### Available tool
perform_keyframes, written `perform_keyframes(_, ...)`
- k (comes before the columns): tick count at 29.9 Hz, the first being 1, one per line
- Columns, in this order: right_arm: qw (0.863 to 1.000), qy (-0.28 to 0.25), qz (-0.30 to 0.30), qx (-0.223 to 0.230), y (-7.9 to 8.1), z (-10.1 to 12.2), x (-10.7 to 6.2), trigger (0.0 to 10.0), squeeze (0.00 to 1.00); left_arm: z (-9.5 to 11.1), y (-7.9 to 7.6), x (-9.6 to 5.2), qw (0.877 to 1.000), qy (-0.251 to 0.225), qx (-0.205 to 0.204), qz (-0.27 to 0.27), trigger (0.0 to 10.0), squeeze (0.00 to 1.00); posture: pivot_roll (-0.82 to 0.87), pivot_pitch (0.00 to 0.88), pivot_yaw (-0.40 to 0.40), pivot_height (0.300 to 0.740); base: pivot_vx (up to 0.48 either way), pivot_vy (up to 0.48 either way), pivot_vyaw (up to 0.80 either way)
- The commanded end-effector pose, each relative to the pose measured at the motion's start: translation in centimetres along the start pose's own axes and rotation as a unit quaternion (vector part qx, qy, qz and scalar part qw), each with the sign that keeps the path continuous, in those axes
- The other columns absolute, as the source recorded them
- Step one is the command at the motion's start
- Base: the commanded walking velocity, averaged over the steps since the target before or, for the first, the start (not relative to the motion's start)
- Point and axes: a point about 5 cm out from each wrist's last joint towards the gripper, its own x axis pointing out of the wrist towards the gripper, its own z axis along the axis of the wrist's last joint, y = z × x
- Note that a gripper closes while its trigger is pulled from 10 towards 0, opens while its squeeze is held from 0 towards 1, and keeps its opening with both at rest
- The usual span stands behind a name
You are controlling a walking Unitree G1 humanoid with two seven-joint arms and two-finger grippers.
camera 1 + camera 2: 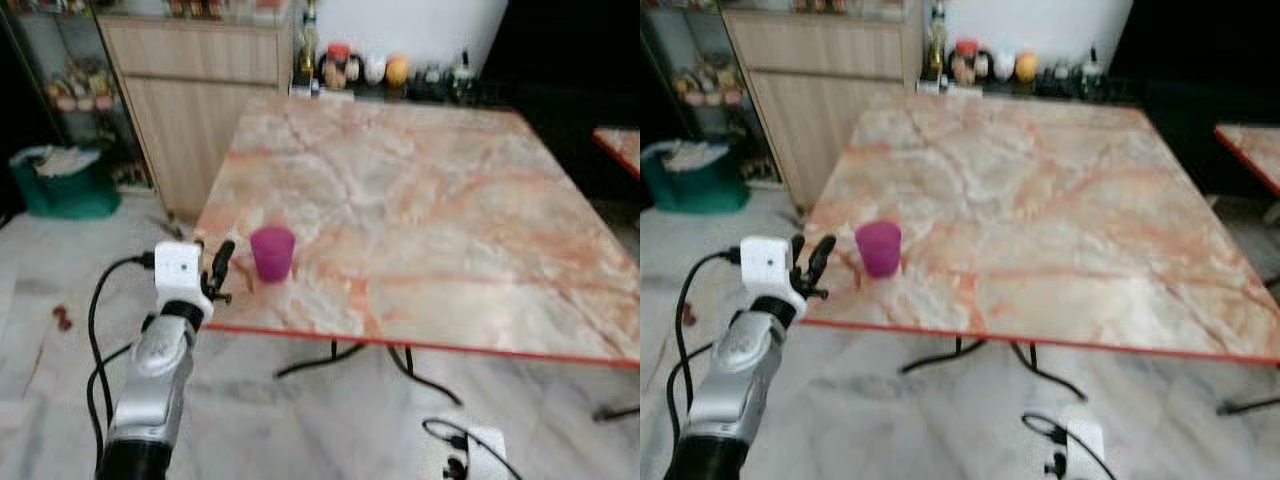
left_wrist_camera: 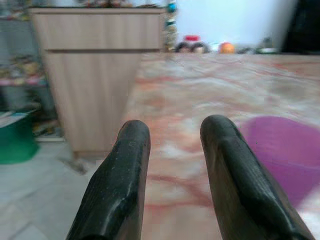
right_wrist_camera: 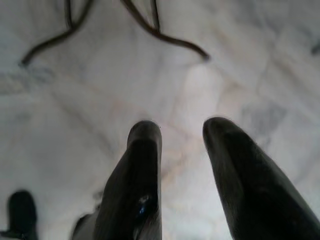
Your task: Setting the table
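while the left arm reaches over the near left corner of the table [image 1: 430,190], the left gripper [image 1: 222,262] is held just beside the purple cup [image 1: 272,252], on its left side, and does not touch it. its two black fingers [image 2: 122,185] are apart with a small gap and nothing is between them. the cup is small, round and of one plain magenta-purple colour, a little narrower at the bottom, and it stands upright with the open mouth up on the pink marble top, near the red front edge. further right the marble has orange veins. the right gripper [image 3: 180,145] hangs low over the pale floor [image 3: 75,125], its fingers [image 3: 142,180] also a little apart and holding nothing.
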Motion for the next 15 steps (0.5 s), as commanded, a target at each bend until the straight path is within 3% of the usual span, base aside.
perform_keyframes(1,1.000,0.006,0.001,-0.003,0.03,-0.29,-0.06,10.0,0.00,0.39,0.13,0.18,1.000,-0.006,0.004,0.006,10.0,0.00,0.16,0.000,-0.046,0.740,0.000,0.000,0.00)
perform_keyframes(15,1.000,0.006,0.003,-0.006,0.06,-0.14,0.00,10.0,0.00,0.76,-0.47,0.30,1.000,-0.007,0.006,-0.008,10.0,0.00,0.16,0.000,-0.046,0.740,0.000,0.000,0.00)
